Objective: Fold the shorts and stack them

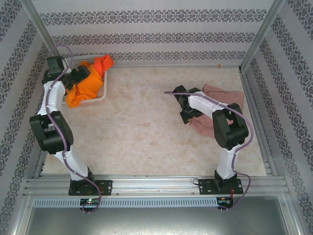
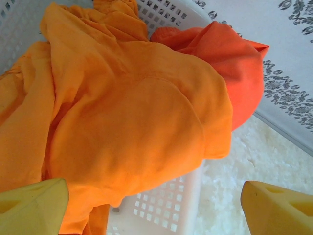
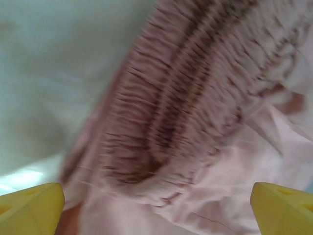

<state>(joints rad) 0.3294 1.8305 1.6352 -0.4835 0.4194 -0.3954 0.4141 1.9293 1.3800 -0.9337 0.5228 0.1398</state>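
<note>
Right pincer [image 3: 156, 196] gapes wide and empty over the pink shorts [image 3: 195, 98] on the counter [image 1: 137, 132] and should bite their gathered waistband squarely, while left pincer [image 2: 154, 188], equally wide and empty, hovers over orange shorts [image 2: 132, 112] heaped in the basket [image 2: 166, 210].

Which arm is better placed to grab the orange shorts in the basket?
Left. The left pincer, open, hovers right over the orange shorts in the basket at the far left; the right pincer is across the table, above the pink shorts.
</note>
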